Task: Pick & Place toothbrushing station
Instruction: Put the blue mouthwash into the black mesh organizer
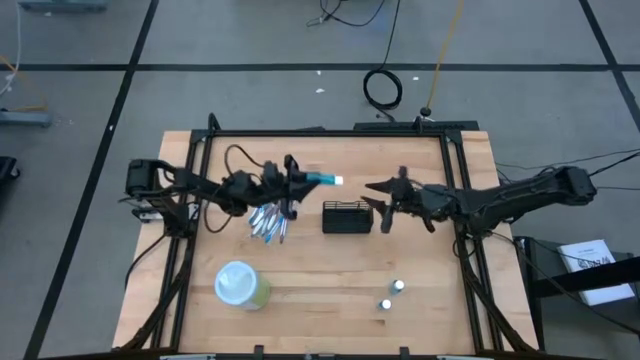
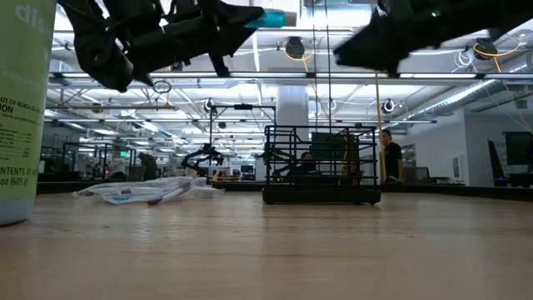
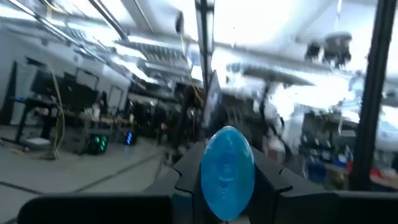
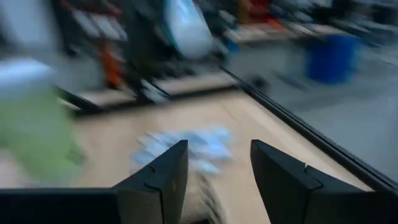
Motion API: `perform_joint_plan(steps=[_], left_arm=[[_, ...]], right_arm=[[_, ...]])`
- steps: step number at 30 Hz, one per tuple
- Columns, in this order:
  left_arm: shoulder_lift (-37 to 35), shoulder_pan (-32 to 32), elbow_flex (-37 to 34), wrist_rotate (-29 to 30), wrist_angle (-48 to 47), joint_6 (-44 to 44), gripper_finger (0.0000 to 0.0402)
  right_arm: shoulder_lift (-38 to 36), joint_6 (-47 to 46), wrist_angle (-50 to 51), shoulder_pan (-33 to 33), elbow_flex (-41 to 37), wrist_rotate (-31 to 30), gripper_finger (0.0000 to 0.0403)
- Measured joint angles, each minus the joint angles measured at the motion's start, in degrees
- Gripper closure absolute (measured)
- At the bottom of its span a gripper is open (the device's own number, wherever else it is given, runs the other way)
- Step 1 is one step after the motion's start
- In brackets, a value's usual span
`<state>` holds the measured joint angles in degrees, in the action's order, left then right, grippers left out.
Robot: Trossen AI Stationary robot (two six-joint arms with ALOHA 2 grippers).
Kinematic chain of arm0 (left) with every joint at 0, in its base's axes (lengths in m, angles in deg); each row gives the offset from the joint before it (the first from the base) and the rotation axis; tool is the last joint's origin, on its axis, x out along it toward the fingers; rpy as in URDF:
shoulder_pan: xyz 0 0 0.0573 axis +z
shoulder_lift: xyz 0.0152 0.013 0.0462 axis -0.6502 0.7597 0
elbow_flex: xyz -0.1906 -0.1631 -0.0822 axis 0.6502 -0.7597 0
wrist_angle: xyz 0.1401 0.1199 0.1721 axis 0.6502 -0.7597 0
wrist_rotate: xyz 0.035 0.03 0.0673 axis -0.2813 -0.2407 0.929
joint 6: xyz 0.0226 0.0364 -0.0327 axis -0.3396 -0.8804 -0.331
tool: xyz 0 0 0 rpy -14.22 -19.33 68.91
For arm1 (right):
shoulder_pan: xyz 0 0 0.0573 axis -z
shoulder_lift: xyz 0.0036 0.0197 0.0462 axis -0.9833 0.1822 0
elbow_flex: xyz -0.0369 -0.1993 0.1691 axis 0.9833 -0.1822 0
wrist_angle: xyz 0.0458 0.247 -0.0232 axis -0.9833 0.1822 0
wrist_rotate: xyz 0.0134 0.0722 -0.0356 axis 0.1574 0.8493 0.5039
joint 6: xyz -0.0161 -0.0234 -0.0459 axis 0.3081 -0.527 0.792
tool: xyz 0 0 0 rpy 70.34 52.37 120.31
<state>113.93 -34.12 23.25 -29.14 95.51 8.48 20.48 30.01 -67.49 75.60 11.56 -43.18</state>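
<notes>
Toothbrushing station (image 1: 347, 217): light, rigid wire; grip at wall. Right pincer (image 1: 384, 207) open, empty. Left pincer (image 1: 300, 181) clamping blue tube (image 1: 325, 179).

A: What carries everything?
B: A wooden table (image 1: 330, 290).
A: What's on it?
B: A black wire-mesh caddy (image 1: 347, 217) at centre, packaged toothbrushes (image 1: 268, 222) left of it, a pale-green canister (image 1: 240, 285) lower left, two small caps (image 1: 392, 295) lower right.

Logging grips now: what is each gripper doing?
Left gripper: shut on a blue tube, raised above the table.
Right gripper: open, empty, beside the caddy.
</notes>
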Motion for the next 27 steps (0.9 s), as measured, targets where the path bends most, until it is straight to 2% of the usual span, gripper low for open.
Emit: perform_joint_plan(steps=[2,5,12,18,27], left_arm=[[1.3,-1.3,0.0,0.0,1.5,-1.8,0.0324],[2.2,-2.3,0.0,0.0,1.5,-3.9,0.0324],[2.3,-2.2,0.0,-0.5,1.6,-4.9,0.0324],[2.3,-1.1,0.0,-0.5,0.7,-4.9,0.0324],[2.3,-0.8,0.0,-0.7,-0.7,-4.9,0.0324]], right_arm=[[3.1,0.2,-8.2,1.9,0.0,7.0,0.0235],[6.6,-2.3,-16.1,5.2,0.0,13.2,0.023],[11.2,-8.8,-24.4,9.6,0.0,24.4,0.0199],[15.0,-9.4,-30.2,9.4,0.0,24.5,0.0189],[16.5,-9.4,-33.4,9.6,0.0,24.5,0.0202]])
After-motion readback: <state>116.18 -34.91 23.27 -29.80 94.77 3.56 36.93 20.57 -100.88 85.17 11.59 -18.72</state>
